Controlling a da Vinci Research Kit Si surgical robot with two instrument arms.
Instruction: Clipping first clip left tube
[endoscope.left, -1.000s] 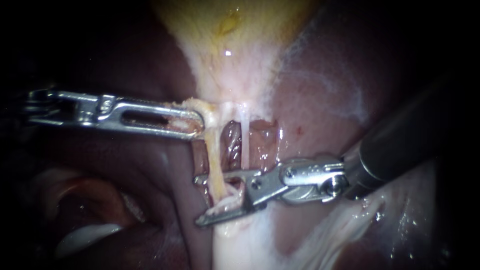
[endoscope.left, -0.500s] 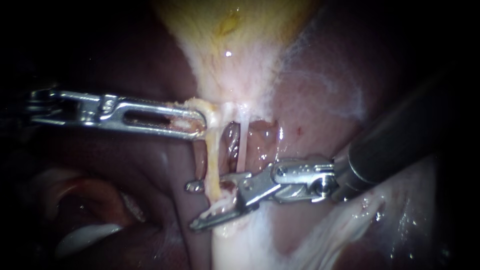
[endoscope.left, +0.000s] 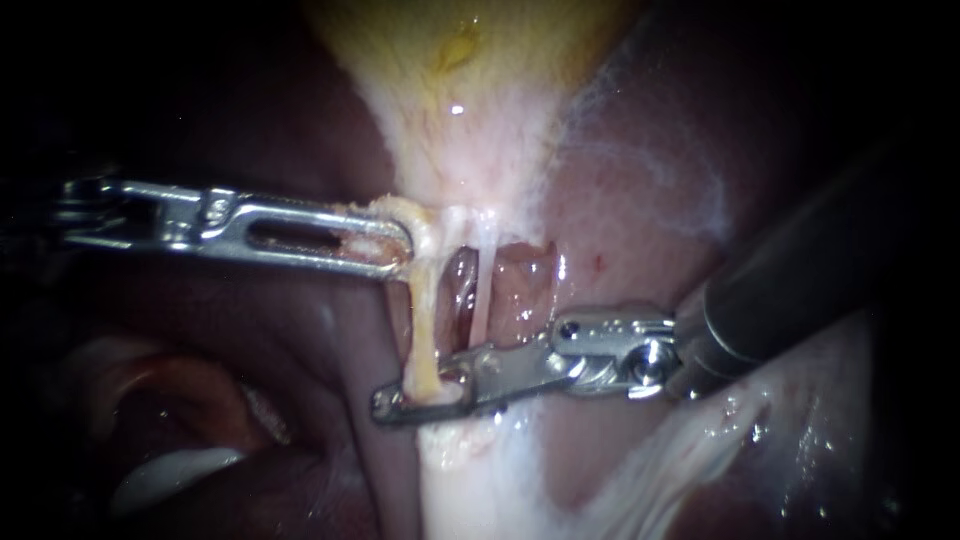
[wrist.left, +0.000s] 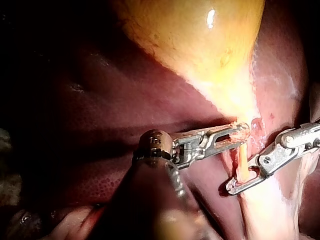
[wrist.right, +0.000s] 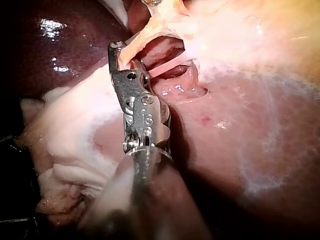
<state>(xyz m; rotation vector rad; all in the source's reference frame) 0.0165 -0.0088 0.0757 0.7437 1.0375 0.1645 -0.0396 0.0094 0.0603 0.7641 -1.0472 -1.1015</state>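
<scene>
left tube (endoscope.left: 423, 320): yellowish strand, taut, running from the gallbladder end to the white tissue end. The latter end sits btwn the right instrument's jaws.
right instrument (endoscope.left: 400, 400): jaws clamped across the left tube, one each side, both touching it. Can't tell if a clip sits inside them.
why there: prob. set far from the gallbladder end so the clip lands on bare tube. Jaws cross the left tube square-on, so I judge this as mid-squeeze.
left instrument (endoscope.left: 403, 250): jaws clenched on a tissue tag (endoscope.left: 400, 213) at the left tube's gallbladder end.
why held: the grip looks meant to keep the left tube stretched & off the bed behind it, so the other jaws can get round it alone.
right tube (endoscope.left: 483, 290): thin pale strand just beside the left tube, on the side away from the left instrument, w/ a gap btwn them. It meets the rear part of the right instrument's jaws; can't tell if it touches.
gallbladder (endoscope.left: 460, 60): yellow, beyond the end of the left tube that the left instrument holds.
liver (endoscope.left: 640, 180): reddish, behind & to both sides of the left tube.
white tissue (endoscope.left: 480, 490): past the clamped end of the left tube.
surface: wet, glinting, soft, prob. slippery. The left tube looks thin enough to tear if over-pulled.
room: all dark away from the left tube; no bench in view.
</scene>
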